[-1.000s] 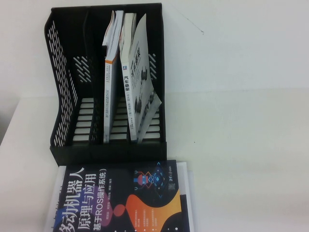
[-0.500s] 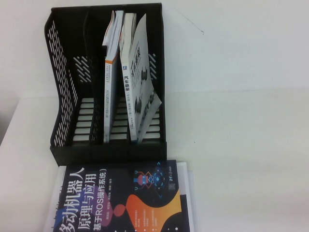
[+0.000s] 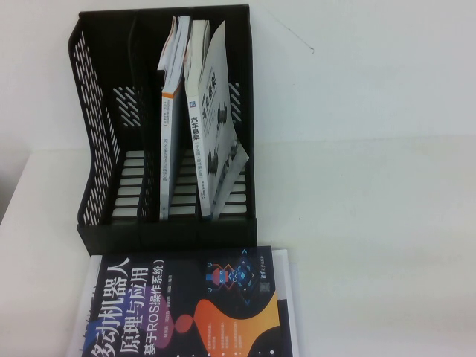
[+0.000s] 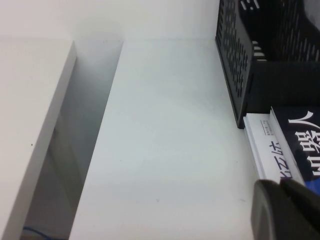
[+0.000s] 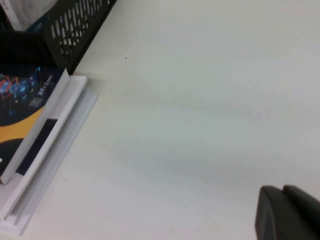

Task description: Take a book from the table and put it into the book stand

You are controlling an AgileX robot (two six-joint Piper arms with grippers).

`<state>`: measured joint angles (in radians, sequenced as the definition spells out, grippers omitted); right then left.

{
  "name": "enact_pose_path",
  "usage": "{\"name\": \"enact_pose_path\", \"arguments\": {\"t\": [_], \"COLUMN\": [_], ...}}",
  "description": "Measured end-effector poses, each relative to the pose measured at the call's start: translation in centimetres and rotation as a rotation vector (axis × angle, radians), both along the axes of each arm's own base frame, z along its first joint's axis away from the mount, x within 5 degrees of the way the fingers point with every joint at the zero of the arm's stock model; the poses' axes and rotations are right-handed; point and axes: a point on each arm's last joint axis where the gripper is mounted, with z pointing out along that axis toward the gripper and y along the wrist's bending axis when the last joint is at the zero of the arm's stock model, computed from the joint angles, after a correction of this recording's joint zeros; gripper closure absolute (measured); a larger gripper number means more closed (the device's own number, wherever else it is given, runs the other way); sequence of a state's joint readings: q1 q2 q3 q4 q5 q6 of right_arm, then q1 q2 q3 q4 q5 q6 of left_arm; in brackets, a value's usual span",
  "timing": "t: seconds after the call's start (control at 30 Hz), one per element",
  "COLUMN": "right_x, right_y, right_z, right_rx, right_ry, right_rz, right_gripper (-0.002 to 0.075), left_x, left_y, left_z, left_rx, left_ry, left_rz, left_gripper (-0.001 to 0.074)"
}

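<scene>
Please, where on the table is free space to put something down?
Free: the table right of the book stand and the navy book. Crowded: the stand's middle and right slots. Left gripper and right gripper hover beside the stack.

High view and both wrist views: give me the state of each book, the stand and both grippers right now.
book stand: upright on the table; left slot empty, other two occupied.
orange-spined book: upright in the middle slot.
car-picture book: in the right slot, leaning.
dark navy book: flat, topmost on a stack before the stand.
white book: flat beneath the navy one, only edges showing.
left gripper: beside the stack, holding nothing.
right gripper: over bare table, holding nothing.
</scene>
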<state>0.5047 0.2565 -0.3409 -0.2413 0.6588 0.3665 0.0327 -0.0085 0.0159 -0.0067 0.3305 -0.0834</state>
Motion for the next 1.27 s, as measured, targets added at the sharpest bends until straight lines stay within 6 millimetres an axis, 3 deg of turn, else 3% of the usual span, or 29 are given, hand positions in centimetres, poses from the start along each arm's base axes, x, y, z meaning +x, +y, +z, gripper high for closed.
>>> {"name": "enact_pose_path", "arguments": {"t": [0.73, 1.0, 1.27], "right_x": [0.0, -0.7, -0.4], "right_y": [-0.4, -1.0, -1.5], "right_z": [-0.7, -3.9, -7.8], "right_rx": [-0.009, 0.07, 0.036], "right_ry": [-0.061, -0.31, -0.237], "right_rz": [-0.026, -0.143, -0.286], "right_gripper": [0.0721, 0.0721, 0.0721], "left_x": [0.0, 0.0, 0.0], "left_y": [0.0, 0.0, 0.0], "left_z": [0.0, 0.0, 0.1], "left_rx": [0.005, 0.007, 0.007], "left_ry": [0.0, 0.0, -0.003], "left_rz": [-0.002, -0.002, -0.002], "left_gripper": [0.0737, 0.0737, 0.0737]}}
